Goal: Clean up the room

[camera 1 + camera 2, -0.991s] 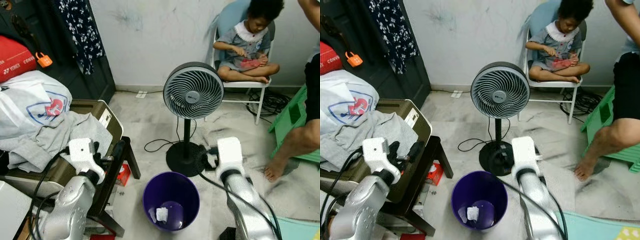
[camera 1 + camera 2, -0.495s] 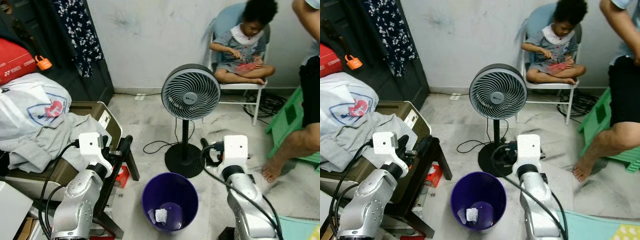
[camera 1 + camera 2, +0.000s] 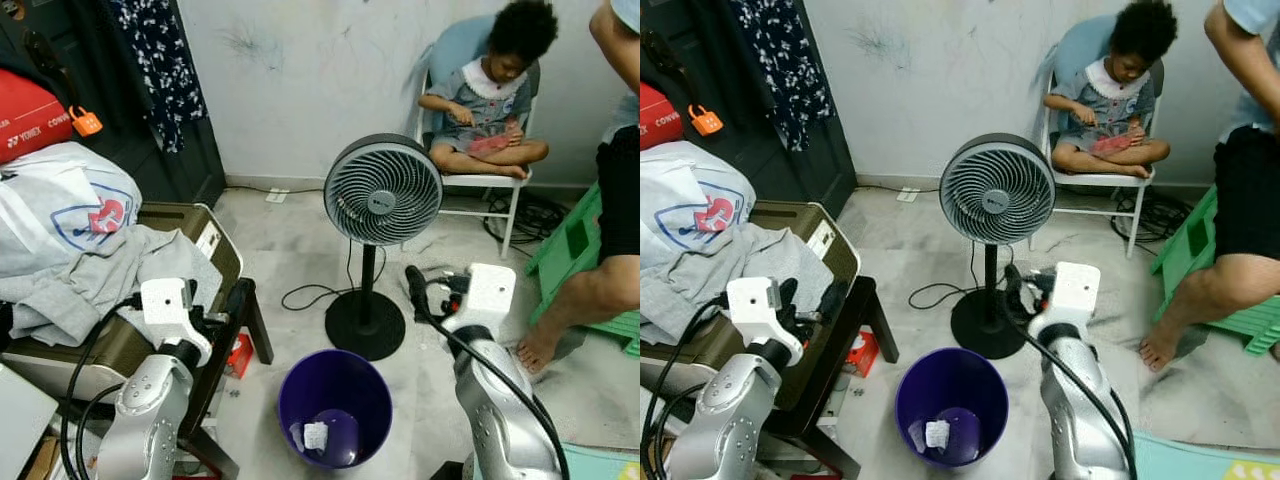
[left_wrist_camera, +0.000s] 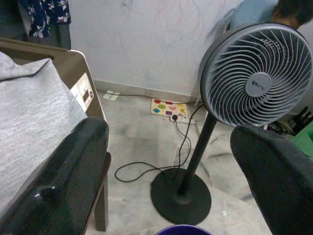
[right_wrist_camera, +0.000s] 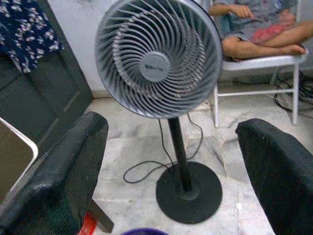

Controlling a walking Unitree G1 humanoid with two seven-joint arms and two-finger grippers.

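Observation:
A purple bin [image 3: 335, 408] stands on the floor before me with a crumpled white scrap [image 3: 316, 436] in its bottom. My left gripper [image 3: 218, 310] is raised to the left of the bin, next to a dark stool, open with nothing between its fingers [image 4: 58, 181]. On the bin's right my right gripper [image 3: 428, 295] is also open and empty, level with the base of a grey pedestal fan [image 3: 383, 190]. Both wrist views look past their fingers [image 5: 54, 181] at the fan [image 5: 159, 58].
Grey clothes [image 3: 110, 270] and a white bag lie on a brown case at the left. A small red box [image 3: 238, 352] sits under the stool. The fan's cable trails over the floor. A child sits on a chair [image 3: 480, 180] behind; a person's leg and a green stool [image 3: 585, 240] are at the right.
My right gripper has moved slightly up. The left gripper has barely moved. The head view has shifted a little.

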